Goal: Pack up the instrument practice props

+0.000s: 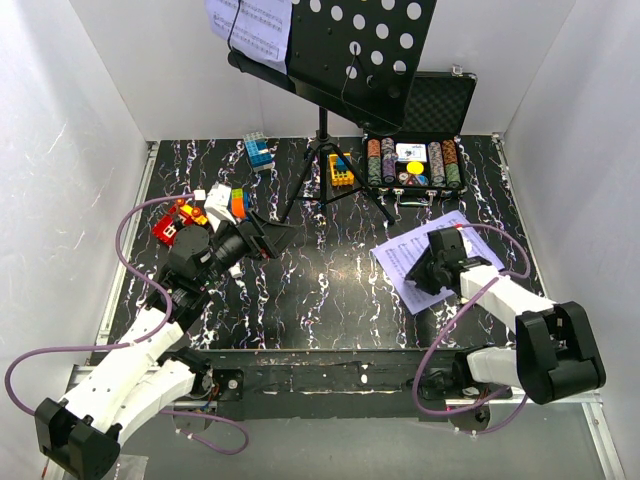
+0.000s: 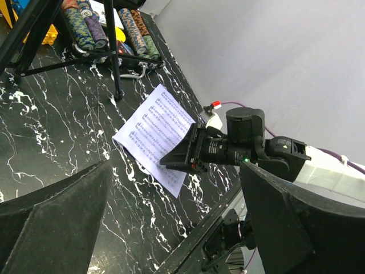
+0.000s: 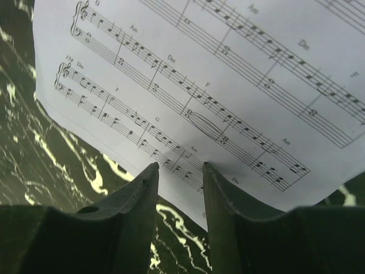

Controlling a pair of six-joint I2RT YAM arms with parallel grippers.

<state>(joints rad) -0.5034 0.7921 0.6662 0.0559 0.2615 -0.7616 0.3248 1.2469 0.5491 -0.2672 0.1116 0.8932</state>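
Right tool [image 3: 179, 168]: fingers narrowly apart, tips at edge of sheet-music page [image 3: 228, 68], likely to pinch it
Page: flat on desk [image 1: 330, 290], front right
Left tool [image 1: 270, 235]: wide apart, empty, held clear

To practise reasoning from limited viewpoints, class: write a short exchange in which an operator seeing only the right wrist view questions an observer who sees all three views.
Operator: My right hand is over a sheet-music page. Any other pages?
Observer: Yes, a second page rests on the music stand at the back.
Operator: Where is the left hand?
Observer: The left hand is wide open beside the toy blocks.
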